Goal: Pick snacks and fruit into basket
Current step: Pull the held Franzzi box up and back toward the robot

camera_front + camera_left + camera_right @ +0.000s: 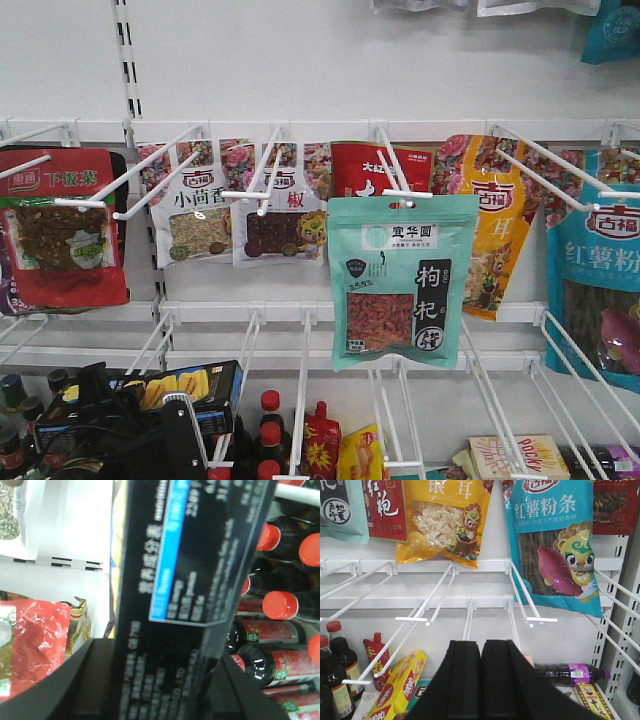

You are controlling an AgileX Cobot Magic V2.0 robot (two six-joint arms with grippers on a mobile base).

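The left gripper [165, 690] is clamped on the corn box [195, 580], with its black fingers [75, 695] pressed against opposite faces of the carton. In the front view the box sits at lower left, before the bottom shelf and next to red-capped bottles [280, 605]. The right gripper [481, 680] is fully closed with its pads touching and nothing between them. It faces the shelving below an orange-yellow pouch [445, 520] and a blue pouch [555, 545]. The mint-green pouch [403, 280] hangs on a white peg hook [405, 180] at the centre of the upper row, overlapping a red pack [365, 170] behind it.
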